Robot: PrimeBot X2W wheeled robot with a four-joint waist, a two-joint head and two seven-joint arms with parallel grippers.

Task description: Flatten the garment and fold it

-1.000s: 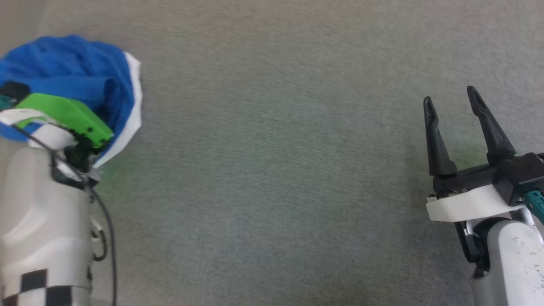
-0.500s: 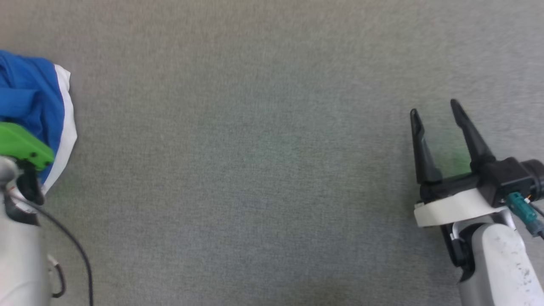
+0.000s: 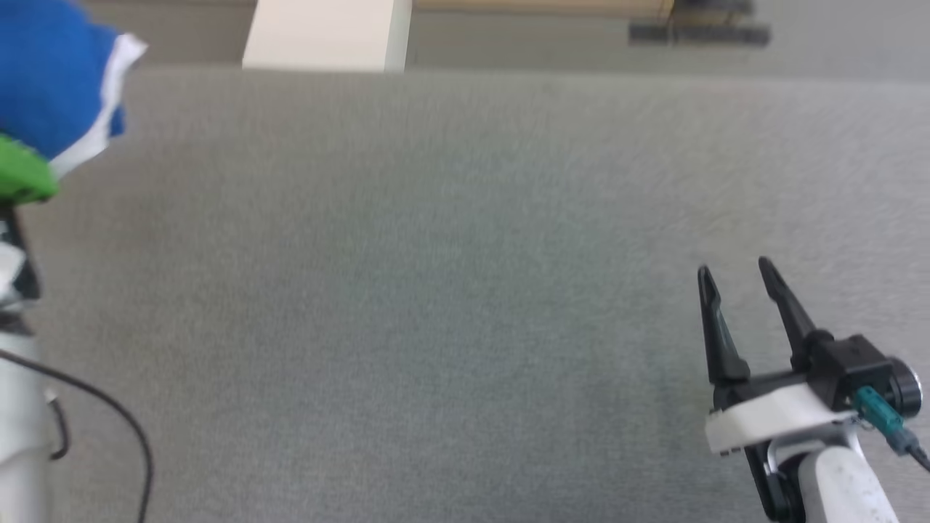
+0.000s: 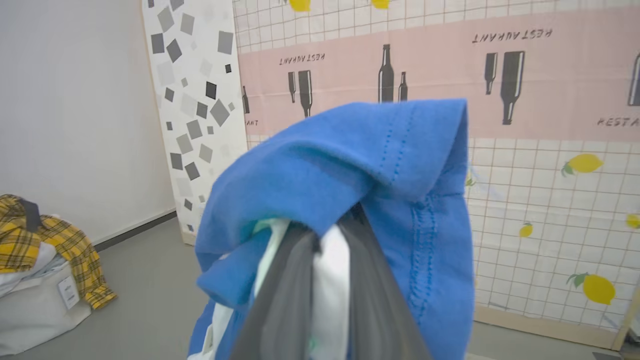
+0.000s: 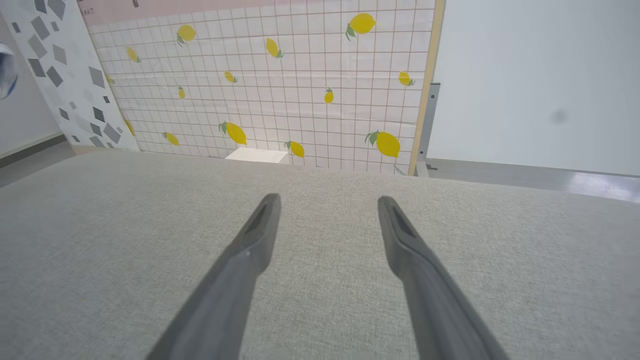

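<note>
The bright blue shorts point(image 3: 51, 80) with a white trim hang bunched at the head view's top left, lifted off the grey table point(image 3: 450, 290). In the left wrist view the blue fabric point(image 4: 350, 160) drapes over my left gripper point(image 4: 325, 235), which is shut on it, with white cloth showing between the fingers. The green part of that wrist point(image 3: 22, 174) sits just below the bundle. My right gripper point(image 3: 735, 272) hovers low over the table at the lower right, open and holding nothing; its spread fingers point(image 5: 240, 270) show in the right wrist view.
The table's far edge point(image 3: 508, 73) runs across the top, with a cream box point(image 3: 327, 33) on the floor beyond it. A yellow plaid shirt point(image 4: 30, 240) lies on a white bag by the wall. Patterned wall panels point(image 5: 260, 80) stand behind the table.
The head camera has tilted up, bringing the table's far edge into view. The left gripper with the shorts has risen well above the table. The right gripper stays open.
</note>
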